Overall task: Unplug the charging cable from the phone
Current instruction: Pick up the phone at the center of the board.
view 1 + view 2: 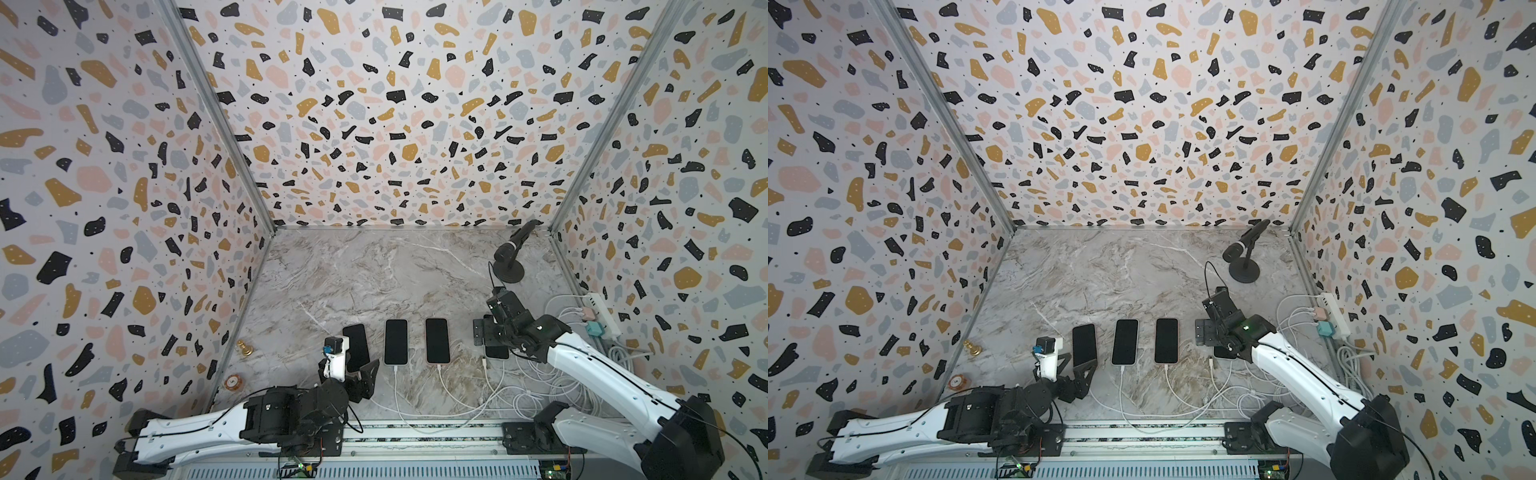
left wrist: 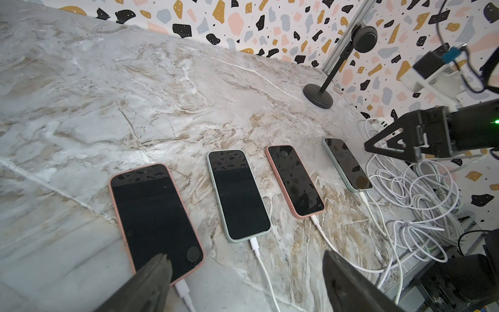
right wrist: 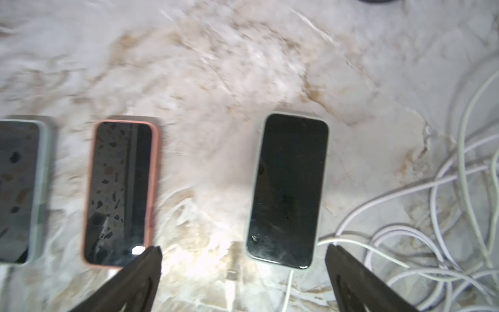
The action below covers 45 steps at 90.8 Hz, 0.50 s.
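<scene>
Four phones [image 1: 395, 341] lay side by side on the marble-patterned table [image 1: 374, 270], boxed in by speckled terrazzo walls [image 1: 395, 124], all but the rightmost with a white charging cable [image 2: 259, 259] plugged in. The left end effector [image 2: 245, 263] hung spread wide and empty at the plug end of the leftmost phone [image 2: 156, 218]. The right end effector [image 3: 243, 250] gaped, empty, above the rightmost phone [image 3: 289, 189].

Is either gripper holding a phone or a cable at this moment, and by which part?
Nothing is held. The left gripper and the right gripper are both open, with nothing between their jaws.
</scene>
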Each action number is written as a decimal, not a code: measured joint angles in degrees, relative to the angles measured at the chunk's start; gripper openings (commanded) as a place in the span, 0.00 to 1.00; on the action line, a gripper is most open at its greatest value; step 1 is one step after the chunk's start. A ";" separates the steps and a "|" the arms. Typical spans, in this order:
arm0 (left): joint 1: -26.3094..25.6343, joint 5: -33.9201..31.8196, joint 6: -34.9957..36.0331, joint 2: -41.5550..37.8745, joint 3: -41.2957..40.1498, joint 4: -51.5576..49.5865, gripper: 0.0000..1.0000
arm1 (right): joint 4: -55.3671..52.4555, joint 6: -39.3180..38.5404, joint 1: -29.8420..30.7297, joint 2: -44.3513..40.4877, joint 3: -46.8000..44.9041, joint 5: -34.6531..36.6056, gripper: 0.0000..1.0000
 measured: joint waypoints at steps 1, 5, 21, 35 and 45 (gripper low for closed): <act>0.00 0.00 -0.07 -0.02 -0.11 0.04 0.92 | -0.09 0.20 0.48 0.13 0.31 0.09 1.00; 0.00 -0.02 -0.37 -0.02 -0.57 0.33 0.92 | -0.11 0.98 3.02 1.92 1.62 0.63 1.00; 0.00 -1.03 -2.91 -0.04 -0.85 -0.07 0.92 | -0.09 3.58 11.45 16.41 8.04 2.01 1.00; 0.00 -1.27 -5.57 -1.66 -1.60 -1.77 0.94 | 3.28 6.69 13.16 26.64 11.74 -1.07 1.00; 0.00 -1.51 -7.17 -3.52 -2.38 -3.39 0.95 | 4.85 8.39 13.16 30.49 11.96 -3.34 1.00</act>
